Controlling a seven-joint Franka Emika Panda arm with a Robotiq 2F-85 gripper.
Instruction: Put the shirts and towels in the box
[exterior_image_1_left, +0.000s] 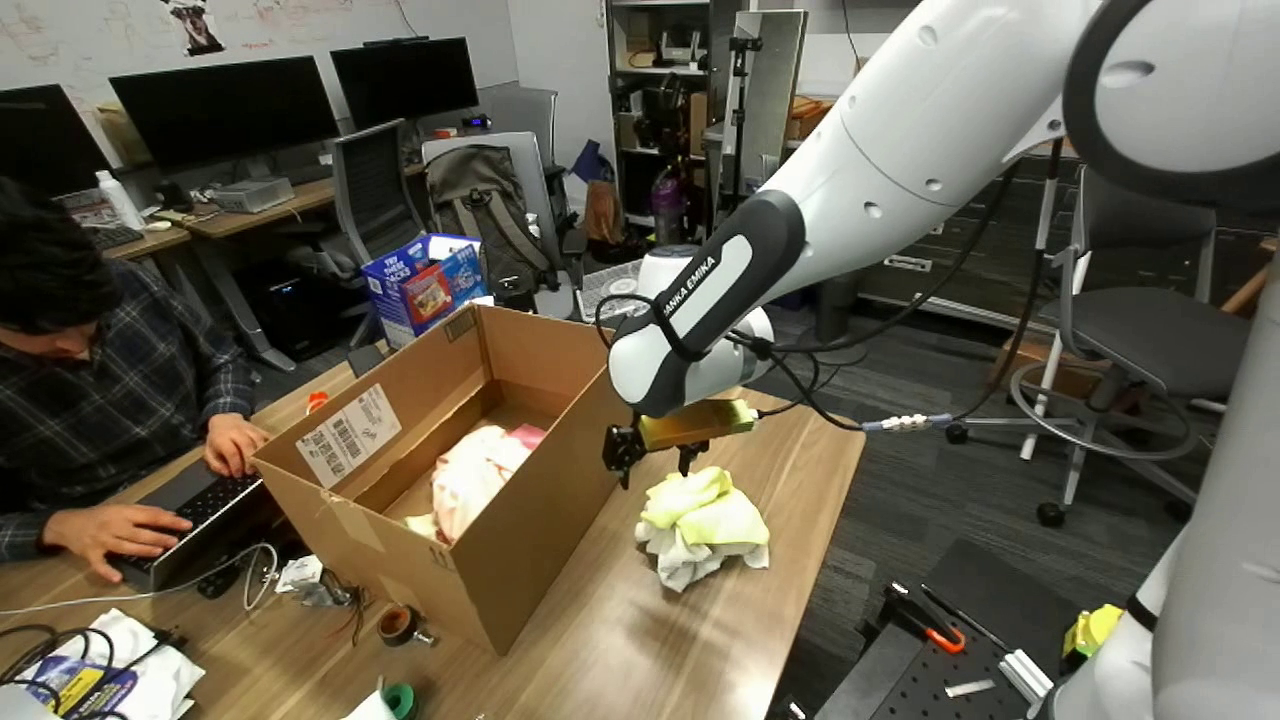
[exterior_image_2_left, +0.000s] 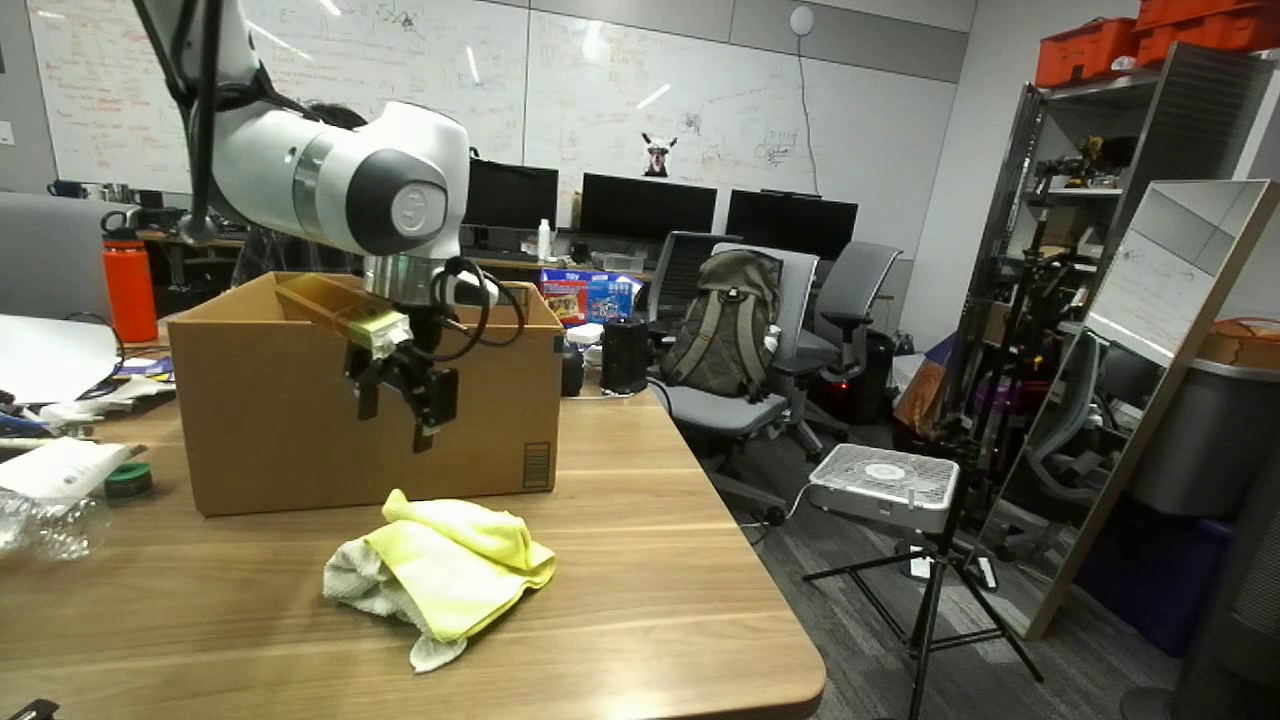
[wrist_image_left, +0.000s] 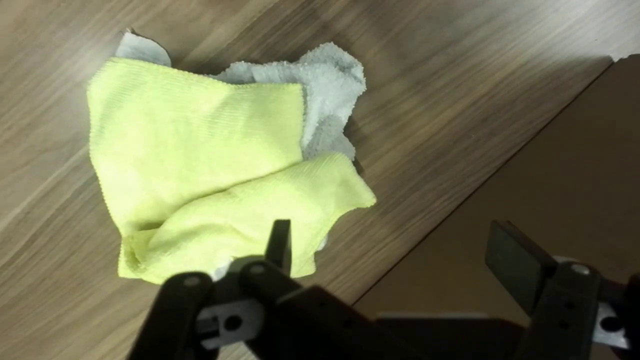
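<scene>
A crumpled yellow towel lies on the table over a grey-white cloth. Both also show in an exterior view, the yellow towel and the grey-white cloth, and in the wrist view, the yellow towel and the grey-white cloth. The open cardboard box stands beside them; its side wall fills the wrist view's right. A pale pink cloth lies inside the box. My gripper is open and empty, above the towel and close to the box wall; its fingers are wide apart.
A person sits typing at a laptop on the box's far side. Cables, a roll of green tape and plastic packaging lie on the table. The table's edge is near the towel.
</scene>
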